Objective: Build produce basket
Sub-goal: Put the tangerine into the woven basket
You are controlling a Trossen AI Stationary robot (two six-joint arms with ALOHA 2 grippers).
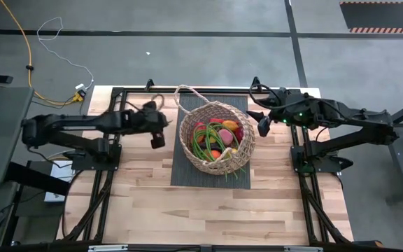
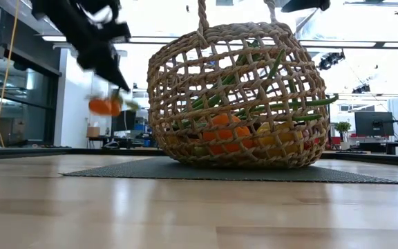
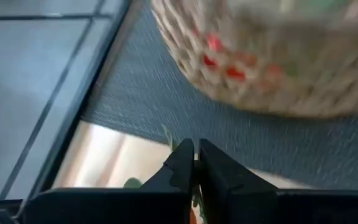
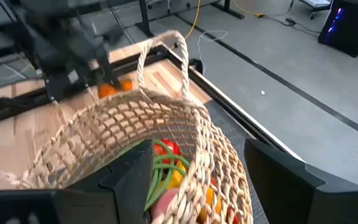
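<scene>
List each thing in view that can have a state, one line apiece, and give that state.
Wicker basket: upright on the dark mat, filled with produce.
Round orange fruits: lifted off the table, hanging from the left gripper.
Left gripper: shut on the fruits' green stem.
Right gripper: open, near the basket rim.

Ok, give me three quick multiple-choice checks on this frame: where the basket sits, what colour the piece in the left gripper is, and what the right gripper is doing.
1. The basket stands on:
A. bare wood
B. the dark mat
C. the floor

2. The piece held by the left gripper is:
A. purple
B. pink
C. orange

3. The right gripper is:
A. shut on a handle
B. open at the basket's rim
C. inside the basket

Answers: 1 B, the high view shows the mat under it. 2 C, the low view shows orange below the shut fingers, off the table. 3 B, the right wrist view shows spread fingers near the rim.
</scene>
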